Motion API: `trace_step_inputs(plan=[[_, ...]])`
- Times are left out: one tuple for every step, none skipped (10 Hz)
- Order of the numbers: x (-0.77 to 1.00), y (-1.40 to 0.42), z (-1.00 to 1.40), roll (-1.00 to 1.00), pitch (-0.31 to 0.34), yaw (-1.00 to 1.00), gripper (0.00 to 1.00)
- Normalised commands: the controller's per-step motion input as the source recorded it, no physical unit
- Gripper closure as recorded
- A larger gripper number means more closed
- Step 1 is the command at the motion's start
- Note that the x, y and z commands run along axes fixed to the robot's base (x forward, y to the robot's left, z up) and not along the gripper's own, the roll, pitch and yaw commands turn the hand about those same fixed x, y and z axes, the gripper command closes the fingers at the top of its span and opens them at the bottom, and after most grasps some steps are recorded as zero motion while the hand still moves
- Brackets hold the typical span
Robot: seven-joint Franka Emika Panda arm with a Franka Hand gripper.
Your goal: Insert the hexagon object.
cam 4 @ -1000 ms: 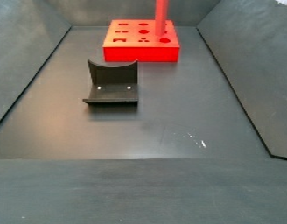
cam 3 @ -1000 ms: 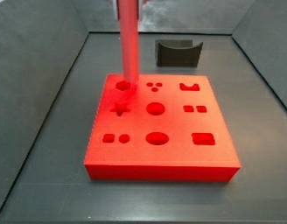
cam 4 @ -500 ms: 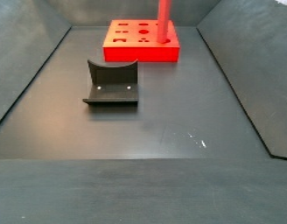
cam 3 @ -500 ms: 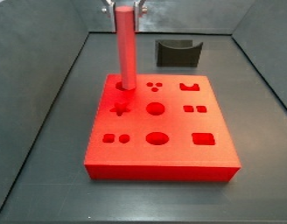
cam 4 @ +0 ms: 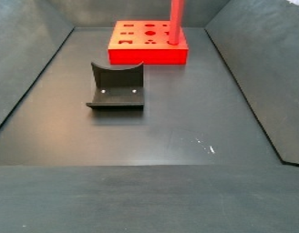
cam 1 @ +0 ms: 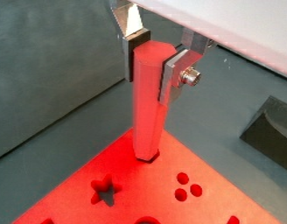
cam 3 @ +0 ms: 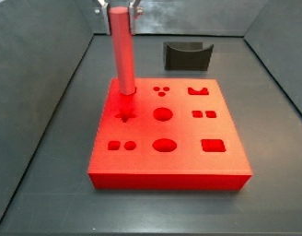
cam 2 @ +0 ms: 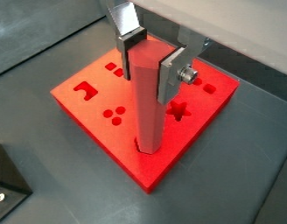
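The hexagon object is a long pale-red peg standing upright, its lower end at the mouth of the hole at the far left corner of the red block. My gripper is shut on the peg's upper end, one silver finger on each side, as both wrist views show. In a side view only the finger tips show, at the top edge behind the peg's top. The peg and the block also show at the far end of the floor; the gripper is out of that frame.
A small dark grey curved holder stands behind the block, apart from it, and shows in the middle of the floor. Grey sloping walls enclose the dark floor on both sides. The block has several other shaped holes.
The gripper has come down with the peg, so the peg's top now shows in the side view. Its lower end has moved left over the corner hole. The peg's top has shifted slightly left.
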Motion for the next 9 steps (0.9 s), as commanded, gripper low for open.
trace_step_inputs(plan=[[0.24, 0.0, -0.37, 0.0, -0.066, 0.0, 1.0], [0.03, 0.0, -0.27, 0.01, 0.0, 0.0, 1.0], [0.0, 0.02, -0.08, 0.06, 0.01, 0.0, 1.0], [0.0, 0.0, -0.65, 0.09, 0.0, 0.0, 1.0], [-0.32, 0.0, -1.0, 0.0, -0.146, 0.0, 1.0], [-0.35, 0.0, -1.0, 0.0, -0.131, 0.0, 1.0], [-0.25, 0.0, -1.0, 0.0, -0.127, 0.0, 1.0], [-0.1, -0.01, -1.0, 0.0, -0.12, 0.0, 1.0], [0.03, -0.19, -1.0, 0.01, -0.107, 0.03, 1.0]])
